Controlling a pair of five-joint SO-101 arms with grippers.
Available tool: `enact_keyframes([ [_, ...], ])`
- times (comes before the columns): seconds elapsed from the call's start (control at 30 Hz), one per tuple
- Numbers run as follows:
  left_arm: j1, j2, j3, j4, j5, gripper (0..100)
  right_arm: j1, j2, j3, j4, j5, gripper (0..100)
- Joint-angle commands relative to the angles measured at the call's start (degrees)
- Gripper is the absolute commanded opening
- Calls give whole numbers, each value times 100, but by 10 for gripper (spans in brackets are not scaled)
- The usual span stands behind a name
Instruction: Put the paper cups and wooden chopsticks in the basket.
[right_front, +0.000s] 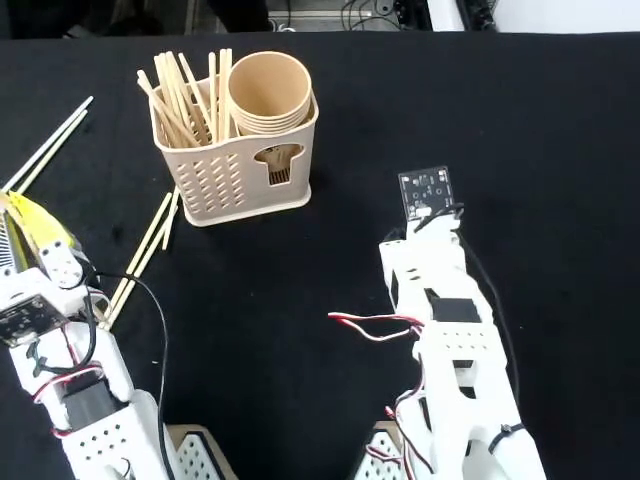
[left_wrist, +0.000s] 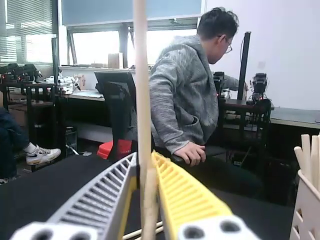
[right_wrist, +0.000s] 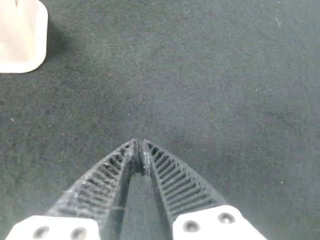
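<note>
A beige slotted basket (right_front: 235, 180) stands at the back middle of the black table, holding a stack of paper cups (right_front: 270, 90) and several wooden chopsticks (right_front: 185, 95). My left gripper (right_front: 15, 215), grey and yellow, sits at the table's left edge and is shut on wooden chopsticks (right_front: 55, 135) that stand upright. In the left wrist view the gripper (left_wrist: 144, 155) clamps the held chopsticks (left_wrist: 142, 90) upright between its jaws. More loose chopsticks (right_front: 148, 248) lie left of the basket. My right gripper (right_wrist: 138, 147) is shut on nothing, low over bare cloth right of the basket.
The right arm (right_front: 445, 330) stretches from the front edge toward the table's middle. A corner of the basket (right_wrist: 20, 35) lies beyond the right gripper. The basket's wall (left_wrist: 306, 210) rises beside the left gripper. Bare black cloth spreads across the right half.
</note>
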Motion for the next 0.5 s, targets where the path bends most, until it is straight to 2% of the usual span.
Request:
enact_keyframes([
  [0.0,-13,-79,40,-97,44,27,79,-127,-40,-62,44,13],
  [0.23,-13,-79,40,-114,53,27,79,-127,-40,-62,44,13],
  [0.47,145,-79,-664,-79,44,27,79,-127,-40,-62,44,13],
])
